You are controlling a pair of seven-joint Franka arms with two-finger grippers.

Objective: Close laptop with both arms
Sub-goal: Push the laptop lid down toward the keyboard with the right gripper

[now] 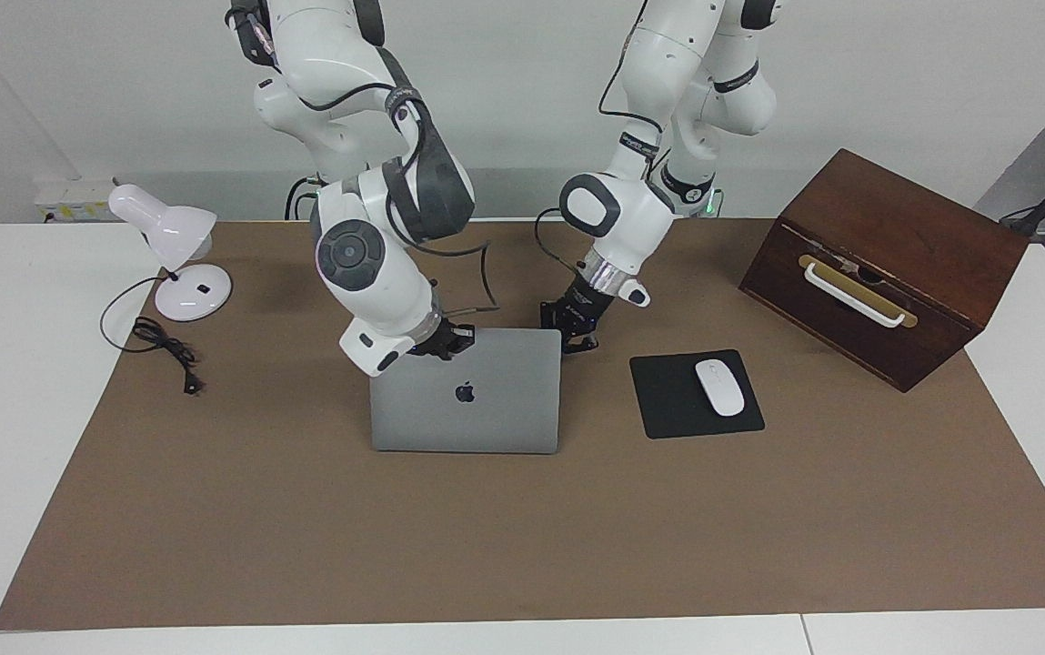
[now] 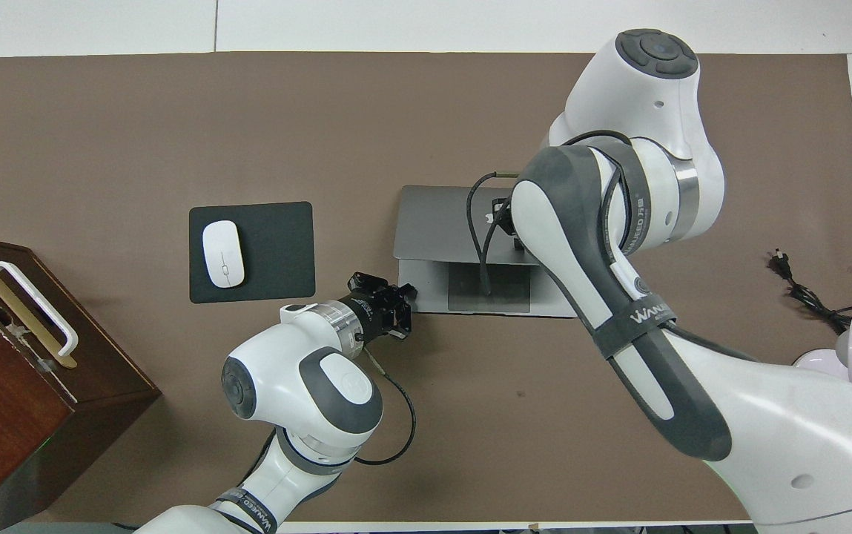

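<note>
Facing view: a thin silver-grey aluminium laptop (image 1: 466, 391) sits mid-mat beside a black mouse pad (image 1: 696, 393), lid tilted, about half shut. The right gripper (image 1: 446, 341), fingertips pressed together, rests on the lid's top edge; the left gripper (image 1: 576, 332), likewise closed and empty, sits at the base corner.

Overhead view: a strip of trackpad shows under the laptop's (image 2: 437, 222) lid. It looks rigid, smooth and slippery; the glass screen is probably fragile, so press gently near the lid's free edge.

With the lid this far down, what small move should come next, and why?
Probably the right end effector should press the laptop lid further down: the trackpad still shows under its edge. The left end effector sits at the base's corner.
</note>
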